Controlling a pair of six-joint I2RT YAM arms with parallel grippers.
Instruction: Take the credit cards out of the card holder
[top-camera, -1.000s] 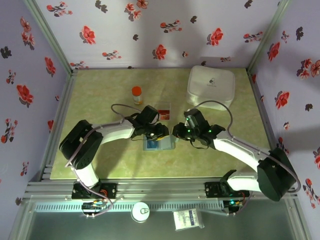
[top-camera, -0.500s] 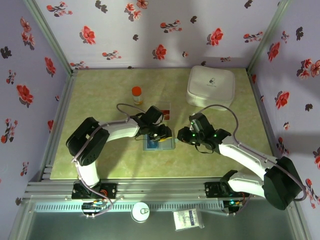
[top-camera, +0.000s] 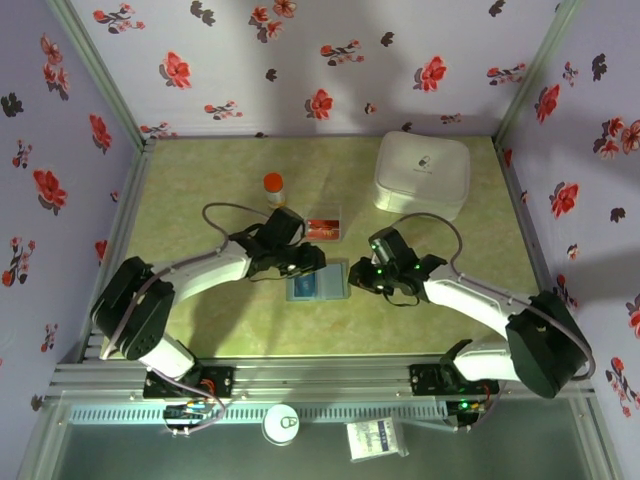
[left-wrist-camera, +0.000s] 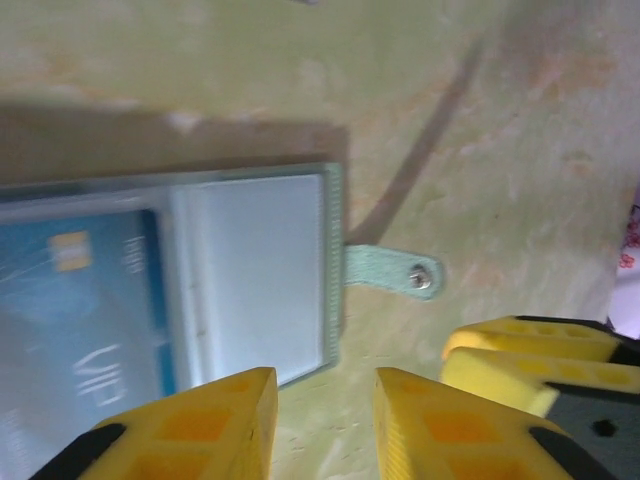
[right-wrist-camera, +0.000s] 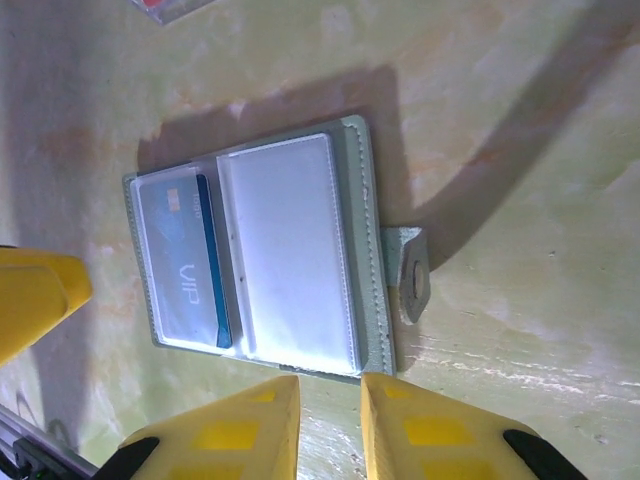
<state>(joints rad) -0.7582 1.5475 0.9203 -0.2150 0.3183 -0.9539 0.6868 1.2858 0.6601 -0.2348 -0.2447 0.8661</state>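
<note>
1 blue card (right-wrist-camera: 185, 262) sits in open card holder (right-wrist-camera: 292, 250)

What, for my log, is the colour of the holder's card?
The card is blue; best in right wrist view.

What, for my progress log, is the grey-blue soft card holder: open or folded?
Open: the card holder lies spread, both pockets facing up.
</note>
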